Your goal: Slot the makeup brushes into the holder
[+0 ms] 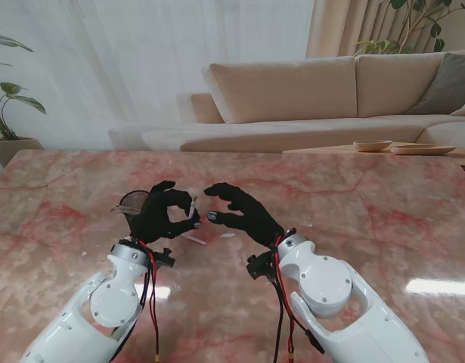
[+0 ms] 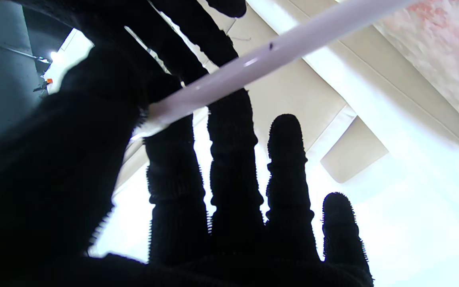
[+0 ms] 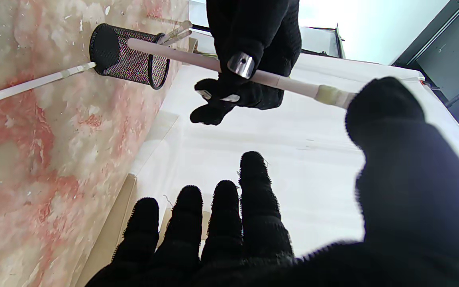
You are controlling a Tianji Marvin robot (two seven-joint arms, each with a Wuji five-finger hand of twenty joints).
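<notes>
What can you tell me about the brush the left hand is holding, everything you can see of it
The held brush is a long, slim stick with a pale pinkish-white handle that looks like smooth plastic, and a cream band near one end. The left hand pinches it around mid-length, with its fingers wrapped on the shaft. It is off the table, one tip pointing at the mouth of the black mesh holder. The other end is hidden behind the right hand, so no bristles show.

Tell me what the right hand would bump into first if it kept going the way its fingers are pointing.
Most likely the left hand and the white makeup brush it grips, which sit just ahead of the right hand toward its left. The mesh holder lies behind them. Depth is unclear, so it might pass just short.
</notes>
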